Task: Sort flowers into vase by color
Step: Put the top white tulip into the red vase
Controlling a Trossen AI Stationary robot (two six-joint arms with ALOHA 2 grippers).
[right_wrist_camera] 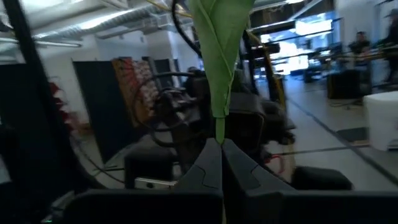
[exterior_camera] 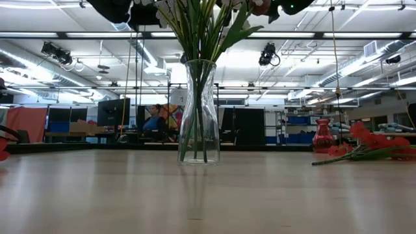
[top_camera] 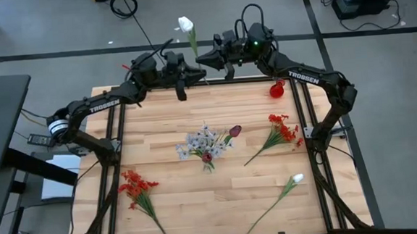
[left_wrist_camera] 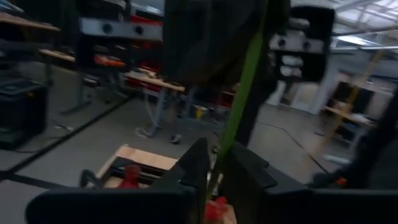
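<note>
On the high view, nearest the front edge of the tabletop (top_camera: 185, 205), a white-bud flower (top_camera: 282, 195) lies at about five o'clock from the middle and a red cluster (top_camera: 136, 188) at about eight o'clock, its stem running toward the front edge; wide bare wood lies between them. At the centre a clear glass vase (exterior_camera: 198, 112) holds a pale lavender-white spray (top_camera: 203, 143) with a dark maroon tulip (top_camera: 235, 130) leaning out toward two o'clock. Another red cluster (top_camera: 282, 130) lies near the right edge at three o'clock, well apart from the vase. A small red vase (top_camera: 276, 90) stands at the far right corner, about one o'clock, close to the right arm. Bare wood runs along the left edge and across the far strip. Beyond the far edge at twelve o'clock both arms meet over the floor, around one white flower (top_camera: 186, 25) whose stem points back toward the tabletop. The left claw (left_wrist_camera: 214, 177) has its fingers drawn in about the green stem (left_wrist_camera: 239, 118), a narrow gap showing; I cannot tell whether they press it. The right claw (right_wrist_camera: 219, 163) is clamped tight on the stem just below a green leaf (right_wrist_camera: 219, 50).
</note>
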